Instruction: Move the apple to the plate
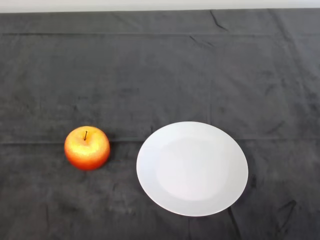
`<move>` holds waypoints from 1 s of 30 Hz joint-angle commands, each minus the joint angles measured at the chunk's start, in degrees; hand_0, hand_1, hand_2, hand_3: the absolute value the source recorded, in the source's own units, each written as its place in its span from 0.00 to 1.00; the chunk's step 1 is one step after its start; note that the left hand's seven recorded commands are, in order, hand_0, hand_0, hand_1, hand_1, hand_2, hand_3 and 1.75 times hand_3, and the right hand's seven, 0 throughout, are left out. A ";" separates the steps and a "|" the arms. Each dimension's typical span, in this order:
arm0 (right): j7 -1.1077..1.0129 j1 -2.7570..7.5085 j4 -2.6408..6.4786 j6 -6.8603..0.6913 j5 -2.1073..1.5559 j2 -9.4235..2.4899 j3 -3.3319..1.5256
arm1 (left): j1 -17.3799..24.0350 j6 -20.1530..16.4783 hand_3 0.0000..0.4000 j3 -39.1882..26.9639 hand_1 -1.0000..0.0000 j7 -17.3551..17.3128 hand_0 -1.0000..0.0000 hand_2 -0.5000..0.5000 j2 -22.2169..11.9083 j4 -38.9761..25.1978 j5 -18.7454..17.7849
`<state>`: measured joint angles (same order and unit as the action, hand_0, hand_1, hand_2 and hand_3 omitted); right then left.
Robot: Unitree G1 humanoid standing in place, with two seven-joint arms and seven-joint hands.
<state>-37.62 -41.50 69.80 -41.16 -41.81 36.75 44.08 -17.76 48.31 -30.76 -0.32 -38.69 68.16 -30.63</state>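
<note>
From the head view I see 1 apple sitting upright, stem up, on the dark cloth, at about 8 o'clock from frame centre. 1 white plate lies at 3 o'clock from the apple, near it but not touching.

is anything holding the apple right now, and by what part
Nothing is held. The apple sits alone on the dark cloth, stem up, left of the empty white plate, and no hand is in view.
</note>
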 commanded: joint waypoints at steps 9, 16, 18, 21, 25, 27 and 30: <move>-0.35 -0.73 0.35 0.26 -0.82 1.58 0.87 | -5.14 2.96 0.00 1.51 1.00 1.66 1.00 0.50 3.02 2.12 4.99; -0.34 -0.72 0.32 0.27 -0.81 1.56 0.87 | -6.50 3.73 0.00 4.67 1.00 1.06 1.00 0.50 4.95 1.34 8.82; -0.34 -0.71 0.31 0.27 -0.81 1.55 0.87 | -6.48 4.06 0.00 5.47 1.00 0.39 1.00 0.50 5.33 1.08 9.75; -0.34 -0.70 0.29 0.28 -0.81 1.55 0.87 | -6.40 4.42 0.00 6.50 1.00 -0.71 1.00 0.50 5.77 0.77 10.94; -0.33 -0.70 0.27 0.28 -0.81 1.53 0.87 | -6.50 4.67 0.00 7.92 1.00 -1.92 1.00 0.50 6.45 0.50 12.55; -0.32 -0.69 0.25 0.28 -0.81 1.53 0.87 | -6.70 4.70 0.00 8.73 1.00 -2.27 1.00 0.50 6.94 0.42 13.49; -0.32 -0.68 0.23 0.29 -0.81 1.52 0.87 | -6.97 4.73 0.00 9.90 1.00 -2.70 1.00 0.50 7.78 0.32 14.81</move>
<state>-37.64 -41.50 69.80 -41.16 -41.81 36.75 44.07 -22.15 51.91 -21.80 -2.56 -31.41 68.22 -16.33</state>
